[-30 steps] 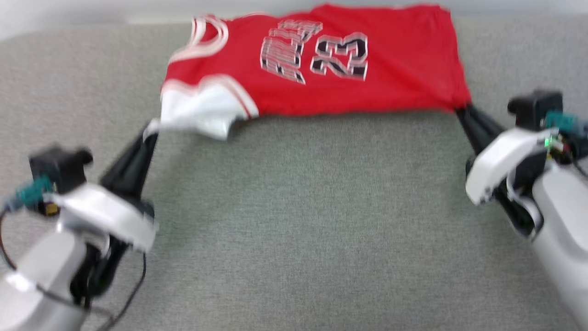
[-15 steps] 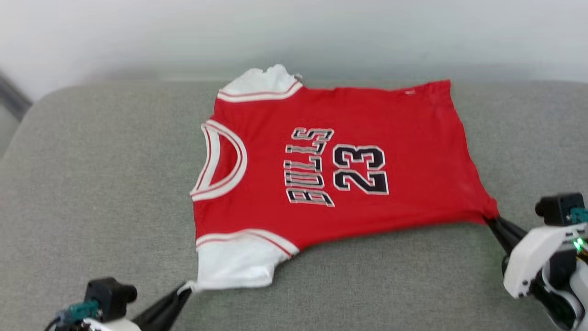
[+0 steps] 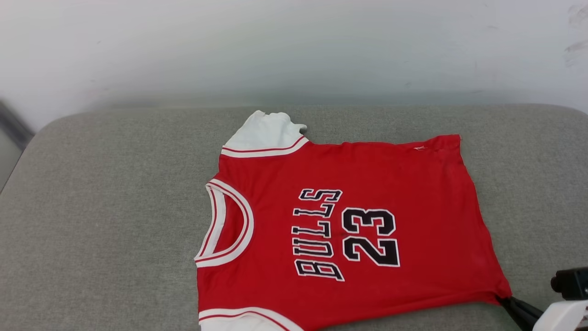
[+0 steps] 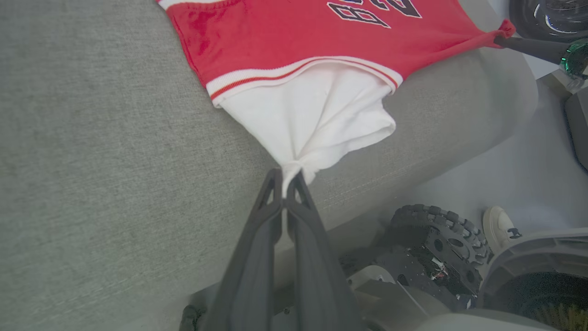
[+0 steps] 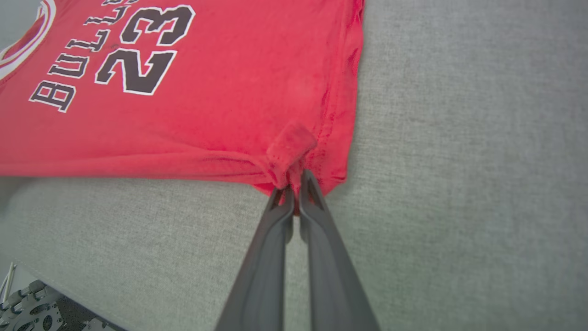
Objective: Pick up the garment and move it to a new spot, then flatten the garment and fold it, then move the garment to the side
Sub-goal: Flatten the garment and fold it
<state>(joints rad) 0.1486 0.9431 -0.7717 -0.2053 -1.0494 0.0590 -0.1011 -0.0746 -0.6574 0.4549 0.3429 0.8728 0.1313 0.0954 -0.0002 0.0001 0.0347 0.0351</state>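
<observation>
Left wrist view: left end effector (image 4: 287, 177), right end effector (image 5: 296, 184) both tight on garment (image 4: 275, 37); cushion (image 4: 92, 161) beneath, wheel (image 4: 436, 243), shoe (image 4: 498, 227) beyond

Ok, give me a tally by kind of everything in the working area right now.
Red jersey T-shirt with white sleeves: 1
Dark two-fingered grippers pinching it: 2, left gripper and right gripper
Grey fabric cushion: 1
Total: 4

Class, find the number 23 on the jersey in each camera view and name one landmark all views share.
Head view: number 23 right of centre on the red jersey.
Left wrist view: number 23 cropped at the top edge.
Right wrist view: number 23 upper left.
Shared landmark: right gripper pinching the jersey's hem corner.
</observation>
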